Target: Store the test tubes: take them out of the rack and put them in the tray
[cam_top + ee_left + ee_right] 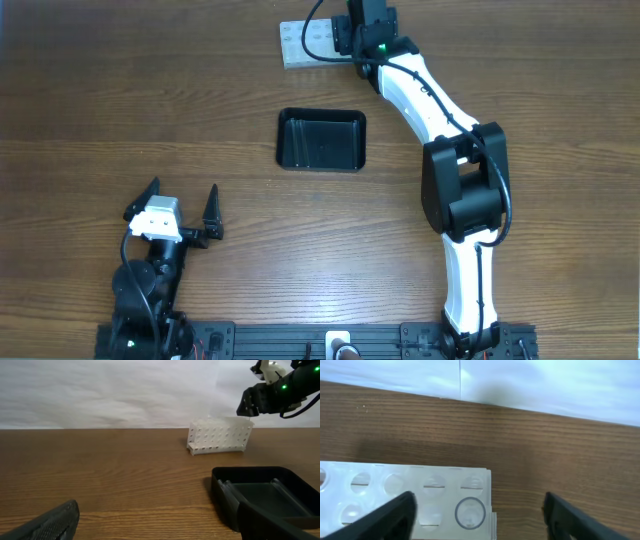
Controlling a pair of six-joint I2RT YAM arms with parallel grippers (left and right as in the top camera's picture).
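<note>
While right pincer (480, 517) gapes overhead | rack (395, 480) runs left-right | tube (470, 512) upright

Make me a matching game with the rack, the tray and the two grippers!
Things:
1. rack
2. tray
3. left gripper
4. right gripper

Clues:
A. black, in the middle
B. open over the rack's end
C. white, with holes
D. open, near its own base

Pairs: 1-C, 2-A, 3-D, 4-B
</note>
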